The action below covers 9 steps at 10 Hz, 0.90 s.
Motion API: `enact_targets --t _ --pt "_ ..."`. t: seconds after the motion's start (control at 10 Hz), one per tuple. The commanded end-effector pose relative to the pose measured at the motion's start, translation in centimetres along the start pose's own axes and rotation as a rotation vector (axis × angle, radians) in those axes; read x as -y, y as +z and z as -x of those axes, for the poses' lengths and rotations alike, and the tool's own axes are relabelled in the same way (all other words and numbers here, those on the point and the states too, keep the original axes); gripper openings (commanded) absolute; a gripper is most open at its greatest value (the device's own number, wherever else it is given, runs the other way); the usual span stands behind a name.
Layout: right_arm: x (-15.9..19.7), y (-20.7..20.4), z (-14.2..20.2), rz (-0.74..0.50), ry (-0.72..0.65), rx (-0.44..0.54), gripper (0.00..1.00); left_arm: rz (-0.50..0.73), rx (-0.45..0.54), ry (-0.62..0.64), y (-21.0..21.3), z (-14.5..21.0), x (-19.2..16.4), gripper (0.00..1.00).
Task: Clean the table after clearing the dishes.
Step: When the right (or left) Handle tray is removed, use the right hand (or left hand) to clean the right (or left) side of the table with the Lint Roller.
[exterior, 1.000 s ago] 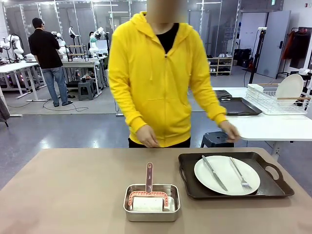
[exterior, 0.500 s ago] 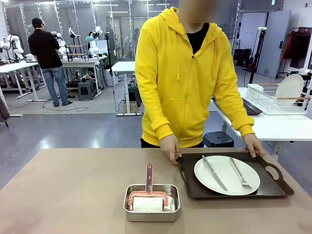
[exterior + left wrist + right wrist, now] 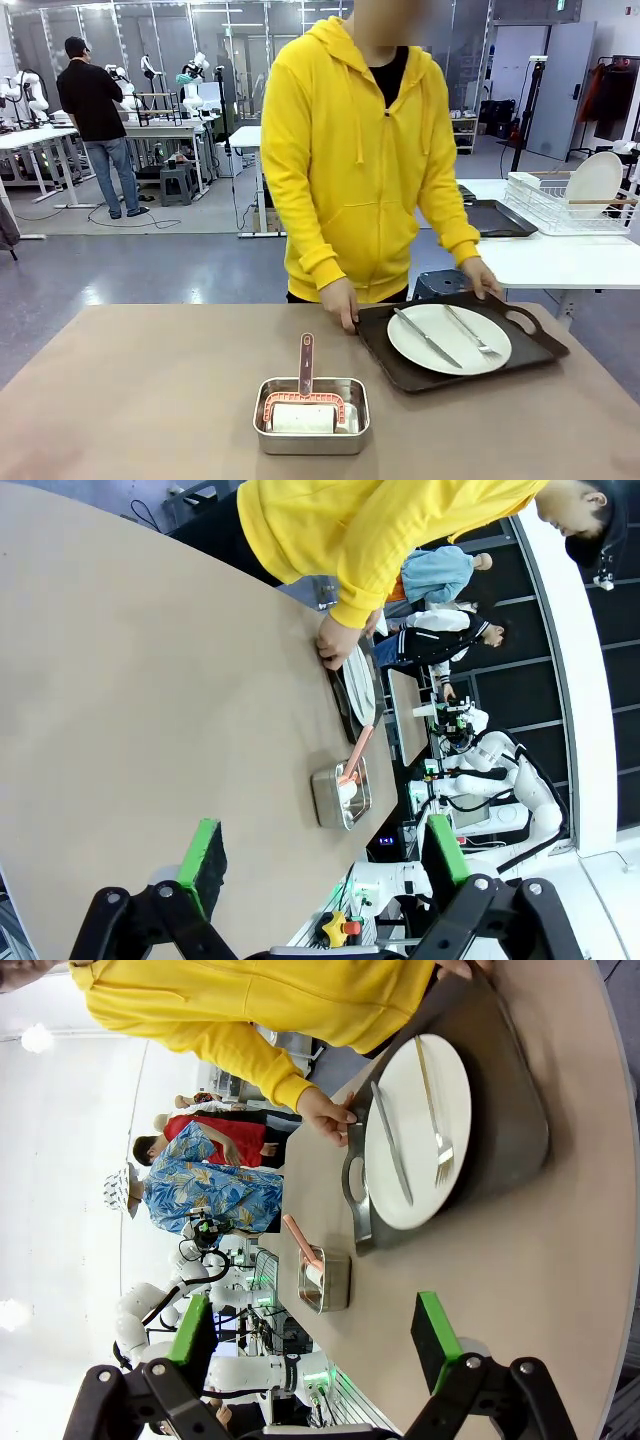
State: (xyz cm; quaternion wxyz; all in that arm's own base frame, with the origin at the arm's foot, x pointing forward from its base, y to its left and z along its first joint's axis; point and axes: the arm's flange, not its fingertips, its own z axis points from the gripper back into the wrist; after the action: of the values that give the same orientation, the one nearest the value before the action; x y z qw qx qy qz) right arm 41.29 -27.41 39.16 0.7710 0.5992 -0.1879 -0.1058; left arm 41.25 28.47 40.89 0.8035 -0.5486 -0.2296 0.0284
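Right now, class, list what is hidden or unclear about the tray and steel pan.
Front view: whether the tray rests on the table; its own rim hides the underside.
Front view: what the white block in the steel pan is; a pink-handled tool overlaps it.
Left wrist view: pan contents too small.

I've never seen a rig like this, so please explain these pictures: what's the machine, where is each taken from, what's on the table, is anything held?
It's a robot with two arms, each ending in a two-finger tool. The wide picture looks across the brown table at a person in yellow. The other two come from cameras on the wrists and show the left tool and the right tool, both open and empty. On the table sits a steel pan with a pink-handled scrubber. The person's hands grip a dark tray carrying a white plate, knife and fork.
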Motion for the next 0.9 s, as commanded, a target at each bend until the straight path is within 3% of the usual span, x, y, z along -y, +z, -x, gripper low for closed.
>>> enact_targets --t 0.0,0.8 --pt "-0.36 0.06 0.09 -0.006 0.007 -0.002 1.0 -0.008 -0.001 0.01 0.08 0.59 0.52 1.0" --pt "-0.36 0.06 0.09 -0.006 0.007 -0.002 1.0 -0.008 -0.001 0.01 0.08 0.59 0.52 1.0"
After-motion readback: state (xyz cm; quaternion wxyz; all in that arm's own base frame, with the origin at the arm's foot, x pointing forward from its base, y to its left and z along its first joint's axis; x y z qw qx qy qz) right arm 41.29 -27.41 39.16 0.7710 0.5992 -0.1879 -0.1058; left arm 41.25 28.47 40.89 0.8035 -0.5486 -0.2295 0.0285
